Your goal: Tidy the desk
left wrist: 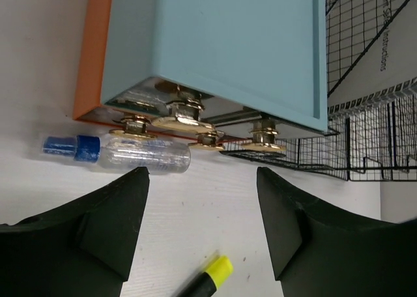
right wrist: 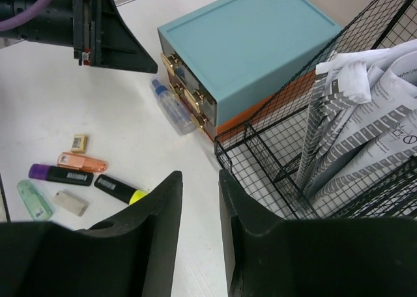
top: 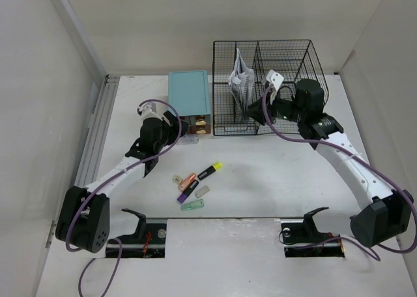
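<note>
The white desk (top: 273, 173) fills the middle of the overhead shot. Left of centre, the left gripper (left wrist: 202, 178) sits spread and empty, higher than the clear bottle (left wrist: 140, 155) lying just in front of the teal drawer box (left wrist: 215, 43), and a sloppy pinch could roll it away. Upper right, the right gripper (right wrist: 200, 178) is narrowed to a slit on nothing beside the wire rack (top: 293, 59), so it might snag the mesh.

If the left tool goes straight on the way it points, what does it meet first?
Likely the gold knobs of the teal drawer box, with the clear blue-capped bottle lying lower on the desk; depth is unclear.
</note>
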Motion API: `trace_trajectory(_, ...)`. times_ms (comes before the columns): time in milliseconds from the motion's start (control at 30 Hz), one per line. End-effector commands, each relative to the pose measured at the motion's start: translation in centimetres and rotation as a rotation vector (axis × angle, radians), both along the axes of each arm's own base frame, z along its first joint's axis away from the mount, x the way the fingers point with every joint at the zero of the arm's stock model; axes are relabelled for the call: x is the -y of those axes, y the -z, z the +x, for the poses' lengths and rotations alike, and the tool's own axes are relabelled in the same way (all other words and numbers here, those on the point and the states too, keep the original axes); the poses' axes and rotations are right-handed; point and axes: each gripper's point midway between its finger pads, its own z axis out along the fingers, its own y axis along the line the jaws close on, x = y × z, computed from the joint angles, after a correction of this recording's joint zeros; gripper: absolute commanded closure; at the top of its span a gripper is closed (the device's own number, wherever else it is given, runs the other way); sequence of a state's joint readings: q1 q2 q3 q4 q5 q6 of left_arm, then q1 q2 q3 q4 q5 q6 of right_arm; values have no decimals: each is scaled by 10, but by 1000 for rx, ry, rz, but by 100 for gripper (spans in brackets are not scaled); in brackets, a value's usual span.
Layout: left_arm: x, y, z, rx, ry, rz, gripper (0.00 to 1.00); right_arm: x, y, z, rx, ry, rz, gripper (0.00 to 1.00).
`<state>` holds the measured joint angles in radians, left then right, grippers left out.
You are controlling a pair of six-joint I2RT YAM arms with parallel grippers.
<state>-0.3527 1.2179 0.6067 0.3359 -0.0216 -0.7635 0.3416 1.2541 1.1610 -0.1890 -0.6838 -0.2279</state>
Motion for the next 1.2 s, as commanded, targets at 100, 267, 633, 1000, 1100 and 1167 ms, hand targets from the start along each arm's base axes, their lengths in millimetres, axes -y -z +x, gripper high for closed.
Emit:
trace_trajectory(100,-4,-15,23,48,2,-74,36,-3,-13,-1,36,-6,29,66)
trace_trajectory(267,-4,-6,28,55,-3,-92,39,-2,-9,-2,35,-8,21,65)
trace_trajectory(633,-5,4,41,47,-13,-89,42,-4,-2,1,17,-17,17,65)
trace_trajectory(1000,-10,-5,34,87,-22,-74,42,-6,5,0,-1,-27,14,65)
trace_trajectory(1100,-9,-4,31,84,-12,-77,42,-7,4,-2,5,-47,14,65)
trace_trajectory(1167,-9,-4,25,86,-2,-82,40,-10,7,-7,14,-86,10,62)
